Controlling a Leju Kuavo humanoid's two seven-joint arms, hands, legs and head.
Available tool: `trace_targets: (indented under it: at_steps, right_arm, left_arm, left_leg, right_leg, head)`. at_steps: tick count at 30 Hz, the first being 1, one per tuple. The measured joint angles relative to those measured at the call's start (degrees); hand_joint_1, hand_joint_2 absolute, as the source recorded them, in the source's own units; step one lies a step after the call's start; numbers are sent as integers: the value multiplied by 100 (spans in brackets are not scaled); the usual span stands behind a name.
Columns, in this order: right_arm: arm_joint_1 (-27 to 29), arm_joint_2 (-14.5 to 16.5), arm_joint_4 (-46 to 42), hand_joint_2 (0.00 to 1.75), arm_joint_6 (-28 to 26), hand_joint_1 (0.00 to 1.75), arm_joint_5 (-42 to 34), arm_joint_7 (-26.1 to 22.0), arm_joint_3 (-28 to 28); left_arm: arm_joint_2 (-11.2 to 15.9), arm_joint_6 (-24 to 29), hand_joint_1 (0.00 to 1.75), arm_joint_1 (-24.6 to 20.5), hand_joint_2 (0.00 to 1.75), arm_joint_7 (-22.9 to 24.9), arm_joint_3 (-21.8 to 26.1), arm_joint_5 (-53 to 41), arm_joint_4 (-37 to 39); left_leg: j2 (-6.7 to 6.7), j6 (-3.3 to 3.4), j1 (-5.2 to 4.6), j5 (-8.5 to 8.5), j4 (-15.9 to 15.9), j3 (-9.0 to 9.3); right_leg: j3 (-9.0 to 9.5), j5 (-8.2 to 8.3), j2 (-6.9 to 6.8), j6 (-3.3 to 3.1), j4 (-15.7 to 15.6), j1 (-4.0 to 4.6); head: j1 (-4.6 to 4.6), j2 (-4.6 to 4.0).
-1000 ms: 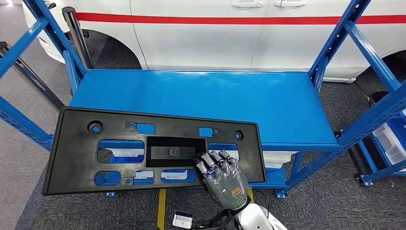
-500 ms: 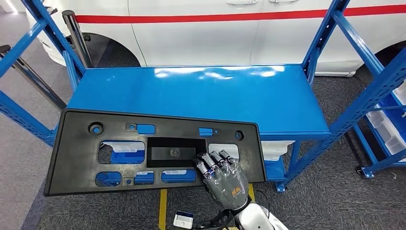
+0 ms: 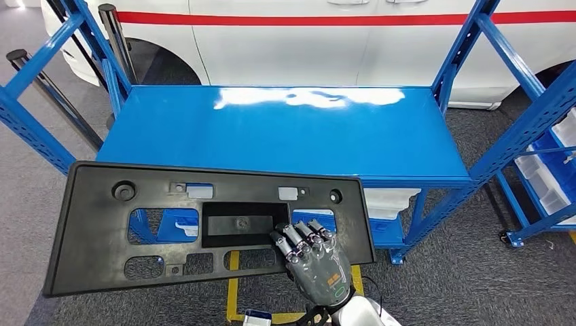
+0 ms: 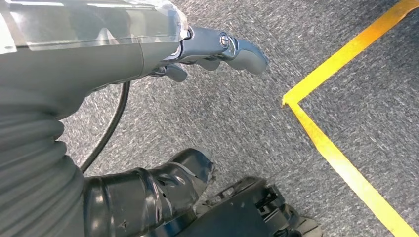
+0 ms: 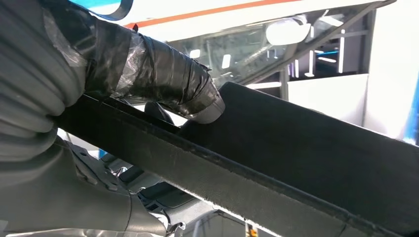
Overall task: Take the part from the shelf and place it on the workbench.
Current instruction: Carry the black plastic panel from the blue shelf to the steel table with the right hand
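The part is a long black plastic panel (image 3: 95, 204) with several cut-outs, held tilted in front of the blue shelf (image 3: 285, 129). Its far edge overlaps the shelf's front edge. My right hand (image 3: 316, 261) grips the panel's near edge right of centre, fingers laid over the top face. In the right wrist view the taped thumb (image 5: 163, 84) presses against the panel (image 5: 296, 163) from the other side. My left hand (image 4: 212, 47) hangs over grey carpet, holding nothing, its thumb stretched out.
The shelf's blue uprights (image 3: 506, 142) stand at both sides. A white car (image 3: 306, 41) with a red stripe is behind it. White bins (image 3: 550, 183) sit at the right, a white box (image 3: 387, 202) under the shelf. Yellow tape (image 3: 234, 285) marks the carpet.
The whole view has shifted. The panel now lies lower and a little further left in the picture and covers less of the shelf. My right hand's hold is unchanged.
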Motion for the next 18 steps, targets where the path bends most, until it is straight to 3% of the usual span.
trace_targets:
  at_steps: [2,3,4,5,6,8,9,13,15,17,18]
  right_arm:
    - [28,0,-19,175,1,175,-6,-42,8]
    - [47,0,-21,175,0,175,-9,-59,13]
    - [65,0,-21,175,0,175,-12,-75,15]
    - [80,0,-21,175,-1,175,-15,-92,18]
    - [89,0,-27,175,-1,175,-18,-113,20]
    - [95,0,-52,175,0,175,-22,-136,25]
    - [99,0,-69,175,0,175,-24,-140,27]
    - [109,1,-104,175,-1,175,-25,-149,31]
    - [110,5,-113,175,-1,175,-30,-173,34]
    - [115,12,-118,175,0,175,-38,-218,35]
    - [120,15,-119,175,0,175,-42,-242,35]
  left_arm:
    - [1,6,0,1,175,-2,2,3,0]
    - [2,8,0,5,175,-2,3,7,0]
    - [2,10,0,7,175,-2,4,10,0]
    - [2,14,0,8,175,-2,5,15,0]
    - [2,19,0,9,175,-2,6,20,0]
    - [2,30,0,8,175,-3,8,28,0]
    - [2,36,0,9,175,-3,8,30,0]
    - [3,56,0,16,175,-4,11,33,0]
    - [4,64,0,23,175,-4,13,36,0]
    - [4,68,0,26,175,-4,13,37,0]
    - [5,69,0,27,175,-4,13,37,0]
  left_leg:
    - [11,29,-9,62,36,-123]
    - [15,26,-12,88,62,-187]
    - [18,21,-14,108,92,-247]
    - [19,12,-12,123,131,-305]
    - [19,3,-9,133,176,-358]
    - [17,-35,-13,151,262,-452]
    - [16,-64,-19,166,291,-482]
    - [1,-213,-16,194,339,-556]
    - [-13,-269,2,-137,646,-689]
    - [-13,-307,17,-645,1323,-900]
    - [-13,-317,21,-794,1630,-966]
  right_leg:
    - [-242,-455,2,31,723,-8]
    - [-306,-555,2,45,1001,-16]
    - [-289,-545,2,55,1109,-24]
    - [-148,-430,2,59,972,-34]
    - [93,-274,1,59,640,-44]
    - [555,-118,4,31,-87,-37]
    - [661,-104,8,11,-290,-24]
    - [590,-9,3,-136,-390,-7]
    - [497,94,-11,-232,-416,-22]
    - [360,196,-16,-275,-409,-10]
    - [287,247,-18,-279,-402,-1]
  head:
    - [0,0]
    - [0,0]
    - [-1,0]
    - [0,0]
    - [-1,0]
    - [-2,0]
    - [-2,0]
    - [-4,0]
    - [-9,0]
    - [-14,0]
    - [-14,0]
